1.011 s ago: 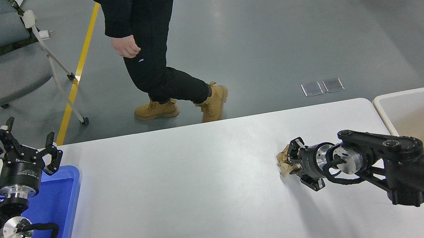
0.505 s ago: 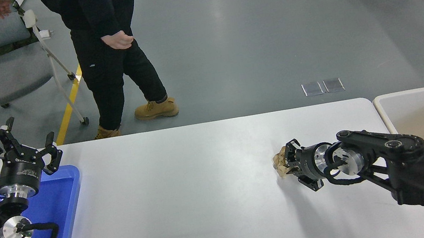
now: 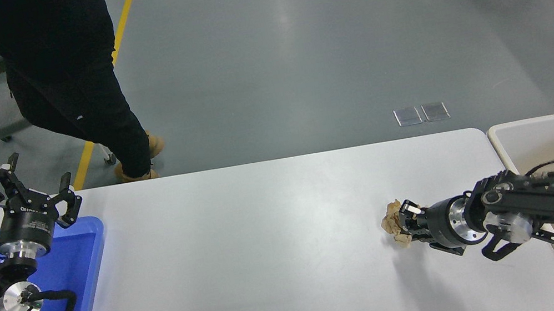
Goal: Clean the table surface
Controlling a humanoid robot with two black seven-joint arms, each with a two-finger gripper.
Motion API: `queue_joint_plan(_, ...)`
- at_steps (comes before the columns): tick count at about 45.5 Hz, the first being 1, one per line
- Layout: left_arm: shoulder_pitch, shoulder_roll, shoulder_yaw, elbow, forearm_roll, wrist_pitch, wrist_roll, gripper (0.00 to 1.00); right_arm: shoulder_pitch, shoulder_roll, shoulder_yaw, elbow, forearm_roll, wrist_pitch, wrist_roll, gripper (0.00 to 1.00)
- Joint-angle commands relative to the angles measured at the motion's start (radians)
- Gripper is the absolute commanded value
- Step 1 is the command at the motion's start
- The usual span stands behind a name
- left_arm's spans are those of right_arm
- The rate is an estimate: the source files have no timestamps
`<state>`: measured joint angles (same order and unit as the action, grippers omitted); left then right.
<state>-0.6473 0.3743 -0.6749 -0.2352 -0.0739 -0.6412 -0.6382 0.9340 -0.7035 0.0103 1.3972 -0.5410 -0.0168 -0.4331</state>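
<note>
The white table surface (image 3: pixel 248 250) fills the lower middle of the head view. A crumpled ball of brown paper (image 3: pixel 393 223) is held just above its right part, with my right gripper (image 3: pixel 403 224) shut on it, and a shadow lies on the table below the gripper. The right arm reaches in from the right edge across the beige bin. My left gripper (image 3: pixel 28 183) stands open over the far end of the blue tray at the lower left, parked and holding nothing.
A blue plastic tray (image 3: pixel 80 290) lies at the table's left side under the left arm. A beige rectangular bin (image 3: pixel 543 133) stands off the table's right end. A person in black (image 3: pixel 68 83) walks past the far left corner, near a grey chair.
My right gripper has kept hold of the paper ball, lifted it a little and drawn it back to the right toward the bin. The person has walked left. The left arm has not moved.
</note>
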Motion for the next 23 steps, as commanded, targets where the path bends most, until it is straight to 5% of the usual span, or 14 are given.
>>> queue_joint_plan(1, 0.001, 0.000, 0.000, 0.001, 0.000, 0.000, 0.000, 1.00, 0.029, -0.267, 0.060, 0.155, -0.089, 0.155, 0.000, 0.00)
queue_joint_plan(23, 0.001, 0.000, 0.000, -0.001, 0.000, 0.000, 0.000, 1.00, 0.037, -0.594, 0.320, 0.247, -0.134, 0.500, 0.000, 0.00)
